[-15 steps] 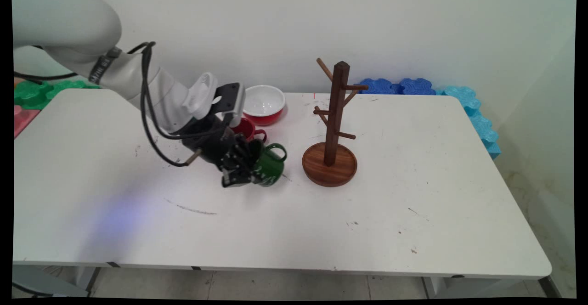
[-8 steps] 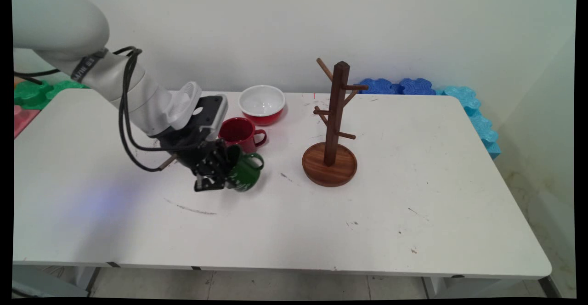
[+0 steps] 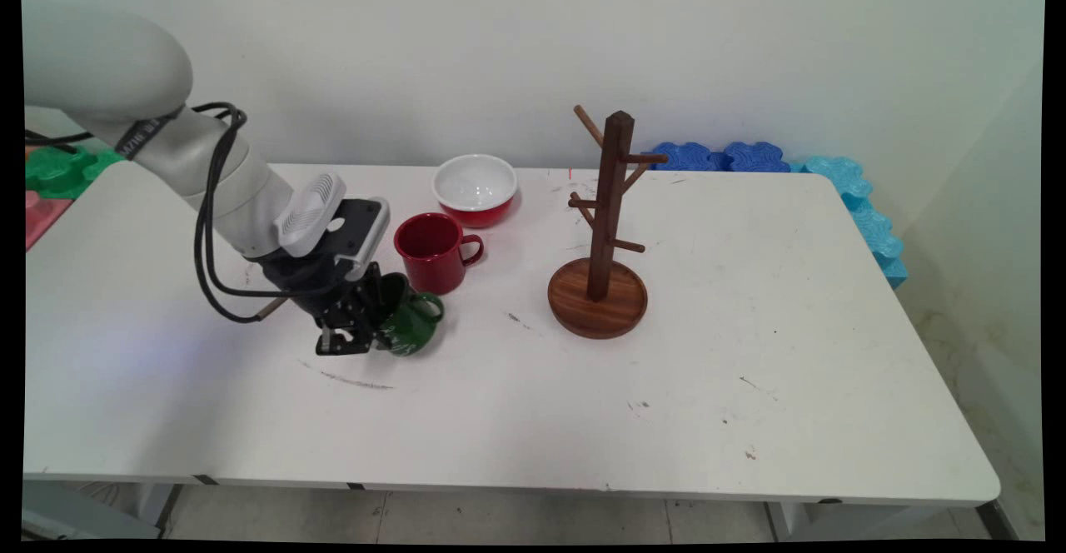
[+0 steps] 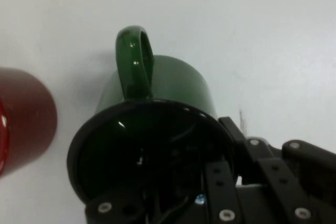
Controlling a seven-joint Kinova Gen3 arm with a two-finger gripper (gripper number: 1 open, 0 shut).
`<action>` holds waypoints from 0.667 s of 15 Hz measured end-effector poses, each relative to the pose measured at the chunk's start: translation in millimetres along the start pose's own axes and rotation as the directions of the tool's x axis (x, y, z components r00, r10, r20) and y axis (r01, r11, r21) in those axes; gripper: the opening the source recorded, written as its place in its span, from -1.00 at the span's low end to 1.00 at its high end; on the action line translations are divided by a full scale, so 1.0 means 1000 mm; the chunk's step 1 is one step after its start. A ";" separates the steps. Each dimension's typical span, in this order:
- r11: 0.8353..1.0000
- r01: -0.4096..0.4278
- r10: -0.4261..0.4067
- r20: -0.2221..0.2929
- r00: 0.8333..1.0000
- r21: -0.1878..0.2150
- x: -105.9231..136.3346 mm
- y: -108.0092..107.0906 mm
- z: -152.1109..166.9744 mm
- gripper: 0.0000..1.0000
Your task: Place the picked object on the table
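My gripper (image 3: pixel 360 332) is shut on the rim of a green mug (image 3: pixel 410 330), one finger inside the mug and one outside. The mug is tilted, low over the table, its handle pointing right toward the tree. The hand view looks into the green mug (image 4: pixel 157 103), handle at the top, with the linkage of the gripper (image 4: pixel 210 192) across its mouth. A red mug (image 3: pixel 433 251) stands upright just behind and to the right; the red mug (image 4: pixel 23 119) shows at the hand view's left edge. A red bowl (image 3: pixel 475 189) with a white inside sits farther back.
A wooden mug tree (image 3: pixel 601 236) with bare pegs stands on its round base right of centre. Blue foam pieces (image 3: pixel 724 156) lie behind the table's far right edge, green and pink ones (image 3: pixel 50 171) at the far left. The white table (image 3: pixel 749 353) shows dark scuffs.
My arm has carried the green mug leftward and toward the near side, away from the mug tree. The red mug, which the arm partly hid before, now stands fully uncovered.
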 end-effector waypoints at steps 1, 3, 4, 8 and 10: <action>1.000 -0.005 0.005 0.011 1.000 0.001 -0.003 0.000 0.002 -1.00; 1.000 -0.016 0.016 0.033 0.999 0.003 -0.008 0.001 0.006 -1.00; 1.000 -0.018 0.018 0.039 0.999 0.004 -0.009 0.001 0.007 -1.00; 0.999 -0.032 0.031 0.067 0.997 0.010 -0.016 0.003 0.014 -1.00; 0.999 -0.039 0.038 0.079 0.996 0.013 -0.019 0.003 0.018 -1.00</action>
